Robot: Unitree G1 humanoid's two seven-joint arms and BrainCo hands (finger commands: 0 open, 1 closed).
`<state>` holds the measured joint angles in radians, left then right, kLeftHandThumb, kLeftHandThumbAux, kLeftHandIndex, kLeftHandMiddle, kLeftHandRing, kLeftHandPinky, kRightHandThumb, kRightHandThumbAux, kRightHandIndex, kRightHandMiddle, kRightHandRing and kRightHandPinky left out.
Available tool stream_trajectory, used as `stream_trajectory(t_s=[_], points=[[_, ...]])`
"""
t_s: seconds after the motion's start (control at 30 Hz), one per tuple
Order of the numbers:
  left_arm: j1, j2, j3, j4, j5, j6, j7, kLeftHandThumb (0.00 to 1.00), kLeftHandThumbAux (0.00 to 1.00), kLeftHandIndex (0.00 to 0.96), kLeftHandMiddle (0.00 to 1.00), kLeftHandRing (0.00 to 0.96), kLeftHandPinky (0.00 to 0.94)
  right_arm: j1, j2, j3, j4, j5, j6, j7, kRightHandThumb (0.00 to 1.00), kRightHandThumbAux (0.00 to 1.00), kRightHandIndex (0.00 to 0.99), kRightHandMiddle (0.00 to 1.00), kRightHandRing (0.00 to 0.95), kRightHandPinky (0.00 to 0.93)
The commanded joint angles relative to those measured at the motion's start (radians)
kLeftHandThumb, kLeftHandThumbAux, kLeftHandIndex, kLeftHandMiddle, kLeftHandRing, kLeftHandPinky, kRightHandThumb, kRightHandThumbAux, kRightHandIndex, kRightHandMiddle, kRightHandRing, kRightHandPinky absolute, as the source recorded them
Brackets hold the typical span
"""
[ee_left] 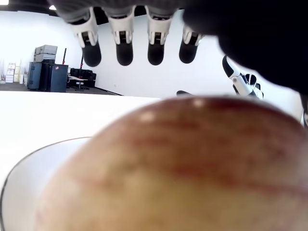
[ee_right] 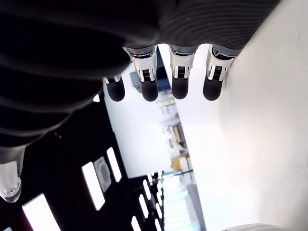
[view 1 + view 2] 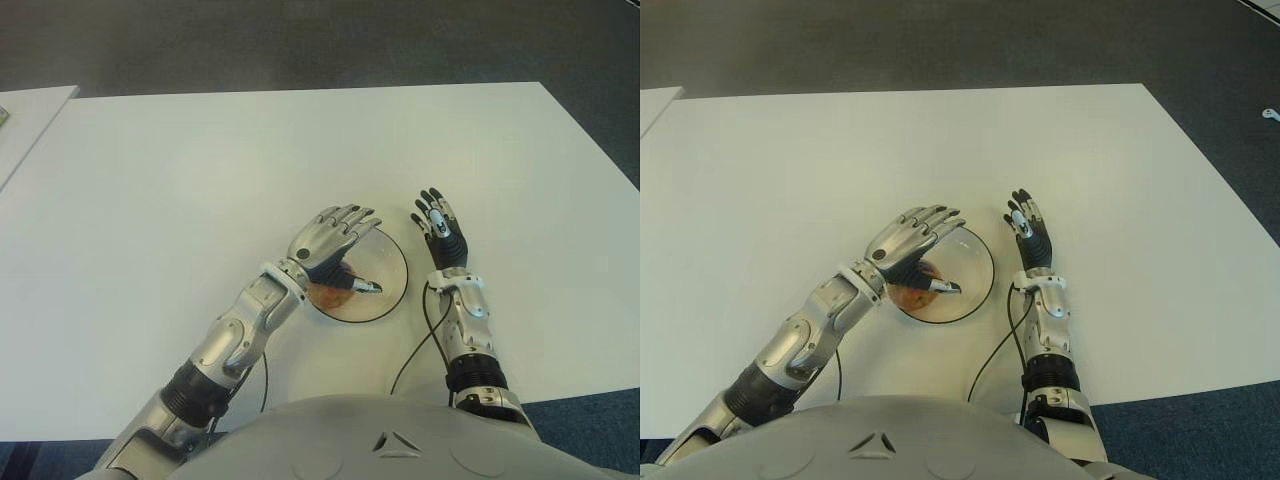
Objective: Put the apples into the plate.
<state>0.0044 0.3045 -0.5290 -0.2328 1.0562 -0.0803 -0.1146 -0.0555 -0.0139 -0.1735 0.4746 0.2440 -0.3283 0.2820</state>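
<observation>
A red-yellow apple (image 3: 329, 292) lies in the round white plate (image 3: 388, 268), on the plate's near left part. My left hand (image 3: 335, 240) hovers right over it with the fingers (image 1: 124, 44) stretched out flat and the thumb beside the fruit, not closed around it. In the left wrist view the apple (image 1: 192, 163) fills the picture below the straight fingers, with the plate rim (image 1: 19, 168) beside it. My right hand (image 3: 440, 230) shows just right of the plate, fingers (image 2: 178, 72) extended and holding nothing.
The white table (image 3: 200, 170) stretches wide to the left, right and far side of the plate. A second white table's corner (image 3: 30, 110) shows at the far left. A black cable (image 3: 425, 340) runs along my right forearm. Dark floor lies beyond the far edge.
</observation>
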Motion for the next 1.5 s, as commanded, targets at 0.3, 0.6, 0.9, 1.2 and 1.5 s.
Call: stream_trajectory(t_s=[0.3, 0.6, 0.9, 1.2, 1.5], points=[[-0.097, -0.105, 0.153, 0.058, -0.240, 0.118, -0.037, 0.117, 0.308, 0.000, 0.000, 0.000, 0.010, 0.058, 0.016, 0.016, 0.025, -0.004, 0.052, -0.013, 0.029, 0.485, 0.004, 0.023, 0.000, 0.000], [0.064, -0.187, 0.295, -0.043, -0.454, 0.150, 0.051, 0.113, 0.296, 0.018, 0.010, 0.010, 0.068, 0.066, 0.029, 0.012, 0.012, 0.034, 0.054, 0.008, 0.049, 0.476, 0.015, 0.036, 0.000, 0.005], [0.140, -0.250, 0.344, 0.094, -0.572, 0.028, 0.218, 0.094, 0.373, 0.072, 0.073, 0.070, 0.115, 0.101, 0.027, 0.037, -0.045, 0.017, 0.060, 0.009, 0.042, 0.485, 0.023, 0.035, 0.000, 0.007], [0.193, -0.290, 0.360, 0.127, -0.698, -0.006, 0.231, 0.038, 0.456, 0.047, 0.078, 0.066, 0.063, 0.122, 0.034, 0.040, -0.063, 0.021, 0.080, -0.003, 0.034, 0.474, 0.018, 0.021, 0.000, 0.001], [0.270, -0.335, 0.367, 0.172, -0.819, -0.077, 0.230, 0.007, 0.552, 0.019, 0.059, 0.053, 0.032, 0.128, 0.027, 0.028, -0.072, 0.033, 0.100, -0.001, 0.032, 0.465, 0.021, 0.027, 0.000, 0.003]])
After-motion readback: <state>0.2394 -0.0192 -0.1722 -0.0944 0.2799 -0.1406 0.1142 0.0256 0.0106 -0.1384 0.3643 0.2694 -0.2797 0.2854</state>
